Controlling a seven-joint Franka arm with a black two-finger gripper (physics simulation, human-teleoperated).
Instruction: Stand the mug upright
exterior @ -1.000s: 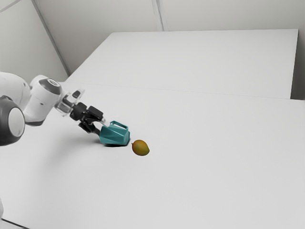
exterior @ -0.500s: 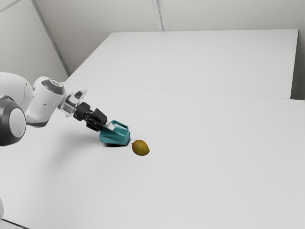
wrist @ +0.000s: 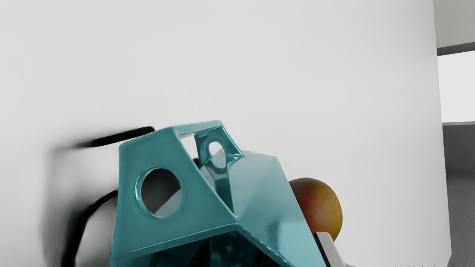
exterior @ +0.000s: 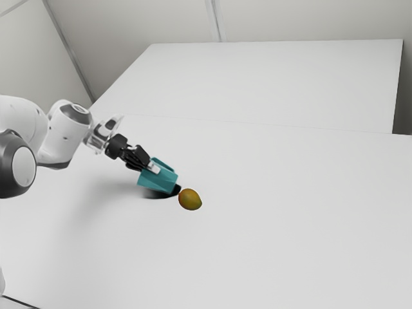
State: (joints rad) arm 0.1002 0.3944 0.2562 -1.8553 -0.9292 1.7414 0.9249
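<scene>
Your mug [exterior: 156,182] is tilted, its handle side uppermost and its mouth toward your fingers [exterior: 153,168], which are clamped on it. Its shadow lies on the surface [exterior: 270,206] beneath. Nearby obstacle noted: a mango [exterior: 190,199], just beside the mug's base end, toward the exterior view's right. Whether the two touch, you cannot tell.

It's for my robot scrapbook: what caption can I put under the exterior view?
Robot fingers hold a tilted teal mug beside a mango.

The rounded white arm [exterior: 65,134] has a dark grey joint housing [exterior: 9,154].
</scene>
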